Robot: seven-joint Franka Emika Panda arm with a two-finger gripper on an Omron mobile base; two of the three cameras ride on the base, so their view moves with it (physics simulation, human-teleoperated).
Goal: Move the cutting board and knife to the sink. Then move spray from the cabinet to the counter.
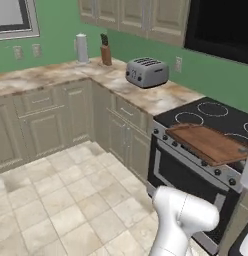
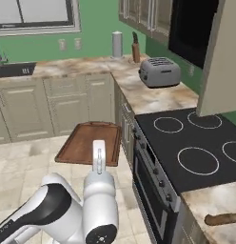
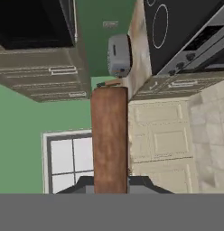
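Observation:
My gripper (image 2: pixel 98 159) is shut on one short edge of the reddish-brown cutting board (image 2: pixel 90 142). It holds the board roughly level in the air over the tiled floor, in front of the stove. In the hand view the board (image 3: pixel 109 137) runs straight up from the gripper (image 3: pixel 110 188). From the left base camera the board (image 1: pixel 210 142) lines up with the stovetop's front. The knife's brown handle (image 2: pixel 221 219) lies on the counter (image 2: pixel 153 97) right of the stove. The dark sink (image 2: pixel 14 70) is set in the counter at the far left, under the window. The wall cabinet (image 1: pixel 131 15) hangs above. The spray is out of view.
A silver toaster (image 1: pixel 147 71) stands on the counter left of the black stovetop (image 2: pixel 196 143). A knife block (image 1: pixel 105 52) and a paper towel roll (image 1: pixel 82 47) stand in the corner. Tiled floor (image 1: pixel 61 195) lies open between me and the sink counter.

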